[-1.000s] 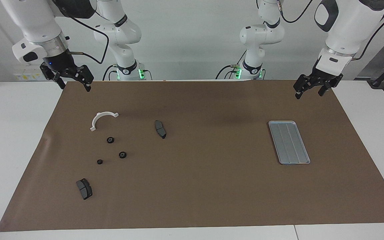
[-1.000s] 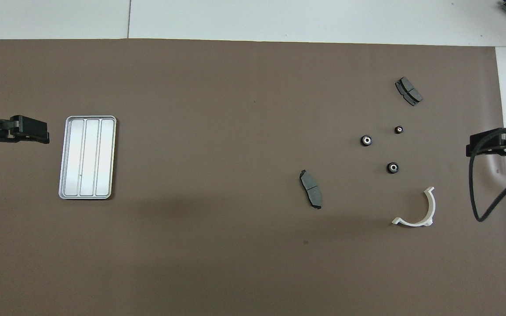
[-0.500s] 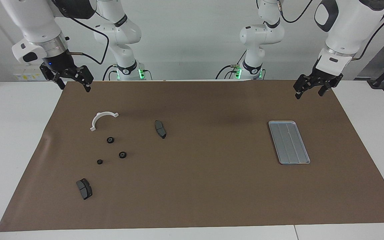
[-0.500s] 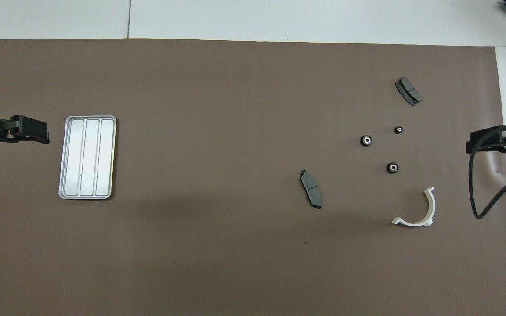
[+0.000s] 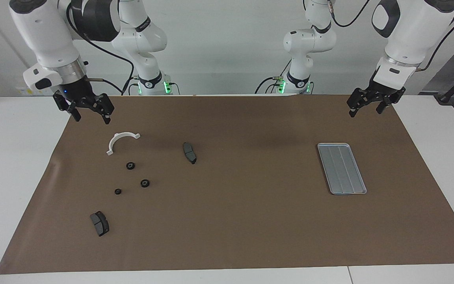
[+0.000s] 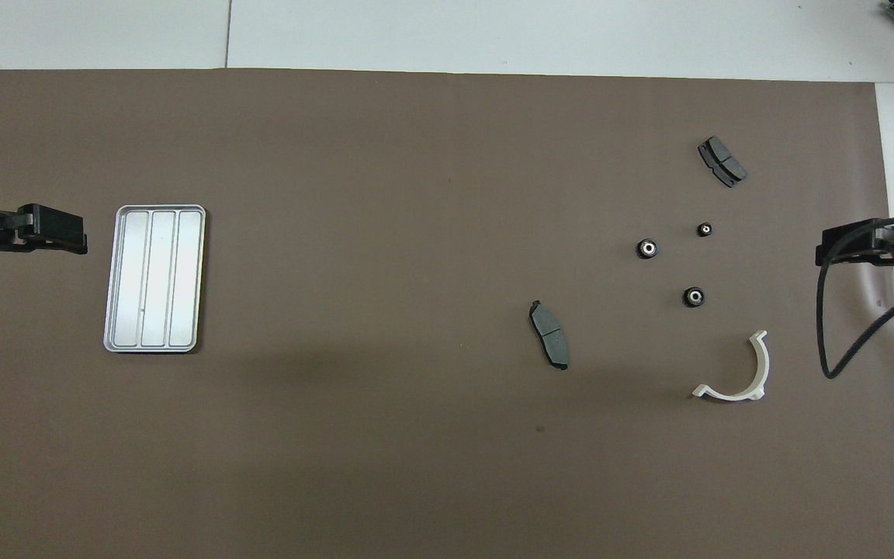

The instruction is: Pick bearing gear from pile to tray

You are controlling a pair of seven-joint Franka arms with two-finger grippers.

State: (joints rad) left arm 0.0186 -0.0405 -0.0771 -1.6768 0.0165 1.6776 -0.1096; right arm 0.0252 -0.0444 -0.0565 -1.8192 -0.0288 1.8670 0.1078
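The pile lies on the brown mat toward the right arm's end: three small black bearing gears [image 5: 130, 165] [image 5: 145, 183] [image 5: 118, 191], a white half-ring bracket [image 5: 117, 137] and two dark grey brake pads [image 5: 189, 152] [image 5: 99, 223]. From overhead the gears [image 6: 694, 296] [image 6: 647, 248] [image 6: 704, 229] sit between the bracket [image 6: 726, 395] and one pad [image 6: 722, 161]. The silver tray [image 5: 341, 168] [image 6: 154, 278] lies empty toward the left arm's end. My right gripper [image 5: 92, 118] [image 6: 827, 252] hangs open over the mat's edge beside the bracket, holding nothing. My left gripper [image 5: 365, 112] [image 6: 74, 237] waits open beside the tray.
The brown mat [image 5: 250, 221] covers most of the white table [image 5: 14, 157]. A black cable [image 6: 831, 341] loops down from the right arm over the mat's edge. Both arm bases stand at the robots' end of the table.
My right gripper has come down and shifted slightly inward toward the pile. The left arm, the parts and the tray have not moved.
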